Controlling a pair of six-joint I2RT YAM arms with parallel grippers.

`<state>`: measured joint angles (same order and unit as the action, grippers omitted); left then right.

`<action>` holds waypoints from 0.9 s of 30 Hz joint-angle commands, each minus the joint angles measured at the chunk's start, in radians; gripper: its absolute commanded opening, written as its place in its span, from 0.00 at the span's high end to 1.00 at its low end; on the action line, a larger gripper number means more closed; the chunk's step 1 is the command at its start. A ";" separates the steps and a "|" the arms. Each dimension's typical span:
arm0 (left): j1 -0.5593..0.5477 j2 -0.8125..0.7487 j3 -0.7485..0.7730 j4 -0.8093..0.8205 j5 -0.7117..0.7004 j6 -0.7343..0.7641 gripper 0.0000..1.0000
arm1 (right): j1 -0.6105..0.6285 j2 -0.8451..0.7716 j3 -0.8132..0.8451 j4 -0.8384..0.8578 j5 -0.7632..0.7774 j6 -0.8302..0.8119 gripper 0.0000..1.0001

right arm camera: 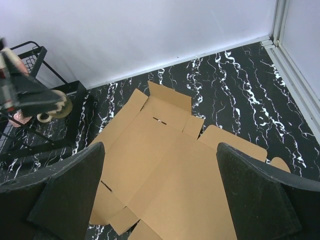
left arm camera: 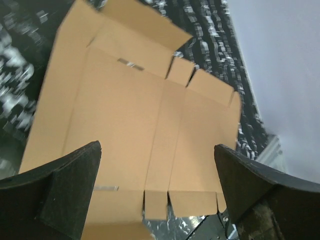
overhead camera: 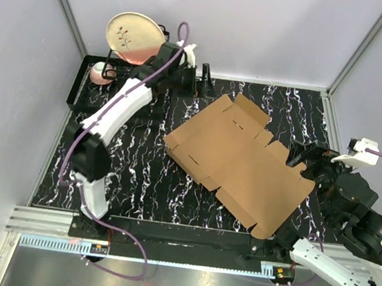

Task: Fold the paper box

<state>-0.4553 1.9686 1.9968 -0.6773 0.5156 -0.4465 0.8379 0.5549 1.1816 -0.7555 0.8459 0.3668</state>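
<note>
The paper box (overhead camera: 237, 163) is a flat brown die-cut cardboard sheet lying unfolded on the black marbled table, with small flaps raised slightly at its far edge. It also shows in the left wrist view (left arm camera: 135, 115) and the right wrist view (right arm camera: 165, 165). My left gripper (overhead camera: 202, 83) is open and empty, held above the table just beyond the sheet's far-left corner. In its wrist view (left arm camera: 157, 190) the fingers (left arm camera: 65, 185) frame the sheet. My right gripper (overhead camera: 301, 156) is open and empty at the sheet's right edge. In its own view (right arm camera: 160, 195) it is above the cardboard.
A black wire rack (overhead camera: 79, 91) stands at the back left with a cream plate (overhead camera: 133, 33) and a pink bowl (overhead camera: 102, 73). A mug sits in the rack. Grey walls close the table on three sides. A metal rail (overhead camera: 165, 241) runs along the near edge.
</note>
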 commanded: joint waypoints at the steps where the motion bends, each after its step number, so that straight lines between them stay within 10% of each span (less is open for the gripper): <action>1: -0.087 -0.362 -0.364 0.183 -0.487 -0.230 0.01 | 0.000 0.016 -0.040 0.056 -0.004 0.027 0.00; 8: -0.281 -0.775 -1.079 0.221 -1.029 -1.008 0.01 | -0.002 0.054 -0.077 0.093 -0.037 0.049 0.00; 12: -0.315 -0.596 -0.847 -0.164 -1.071 -1.149 0.01 | 0.000 0.065 -0.099 0.099 -0.056 0.066 0.00; 27: -0.361 -0.326 -0.808 -0.148 -0.980 -1.261 0.01 | 0.000 0.048 -0.122 0.059 -0.062 0.075 0.00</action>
<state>-0.8146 1.5993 1.1954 -0.8513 -0.4980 -1.6855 0.8379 0.6067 1.0576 -0.7006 0.7757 0.4419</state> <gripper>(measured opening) 0.986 0.994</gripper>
